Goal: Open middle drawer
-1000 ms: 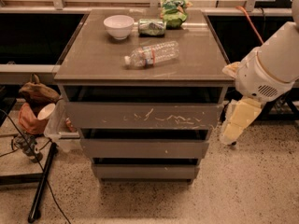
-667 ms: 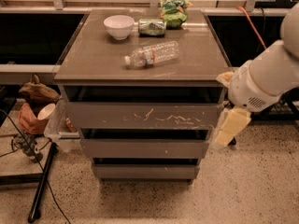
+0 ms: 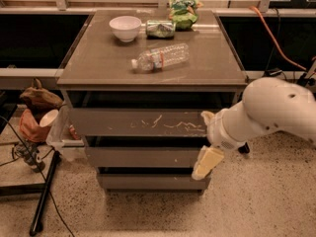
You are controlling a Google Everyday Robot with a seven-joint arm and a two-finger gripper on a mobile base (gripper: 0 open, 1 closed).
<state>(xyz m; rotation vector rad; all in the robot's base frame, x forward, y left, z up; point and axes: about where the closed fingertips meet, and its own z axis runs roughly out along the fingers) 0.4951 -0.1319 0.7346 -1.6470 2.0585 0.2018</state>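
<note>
While the middle drawer (image 3: 143,157) sits shut, the gripper (image 3: 207,162) overlaps its front.

1. I can read no word, brand, number or sign anywhere in this view.
2. The clear bottle (image 3: 160,58) lying on the surface (image 3: 98,68) wears a band label with some red in it, but its print is illegible.
3. The green can (image 3: 160,28) and the green bag (image 3: 182,11) behind it carry printing too indistinct to make out.
4. My gripper (image 3: 207,163), in front of the right end of the middle drawer (image 3: 143,157), shows no legible marking either.
</note>
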